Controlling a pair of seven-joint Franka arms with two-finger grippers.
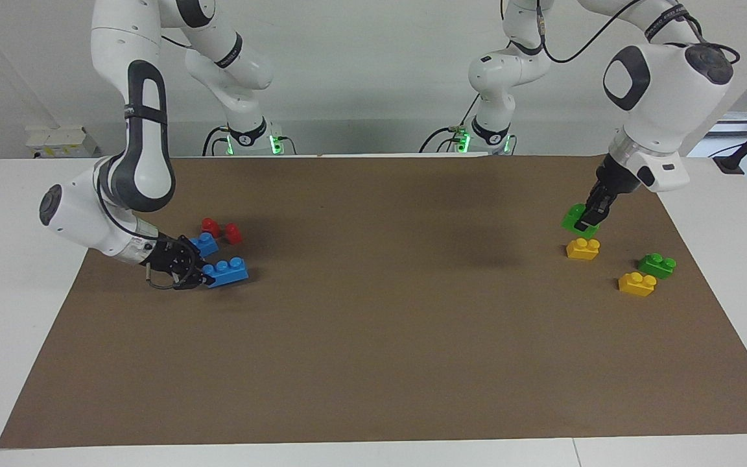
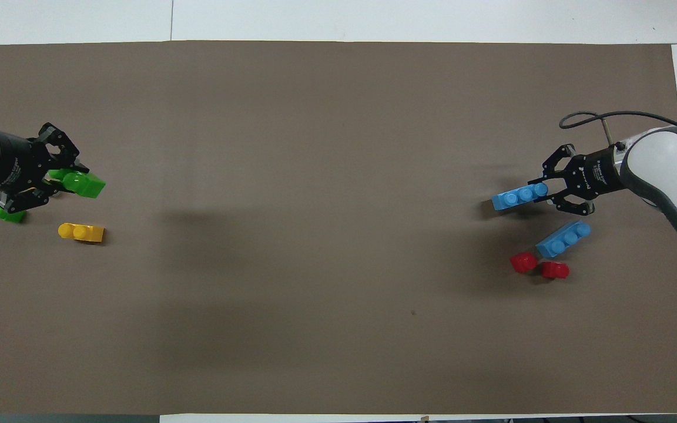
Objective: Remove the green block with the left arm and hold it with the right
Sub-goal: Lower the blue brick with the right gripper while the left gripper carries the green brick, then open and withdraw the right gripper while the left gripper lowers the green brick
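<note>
Left gripper (image 1: 586, 219) grips green block (image 1: 574, 218) above yellow brick (image 1: 583, 248).

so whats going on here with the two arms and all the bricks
The left gripper is shut on a small bright green plastic two-stud brick, holding it in the air over a yellow two-stud brick at the left arm's end of the brown mat. The right gripper is shut on a longer blue three-stud brick at the other end, near a second blue brick and two red pieces.
</note>
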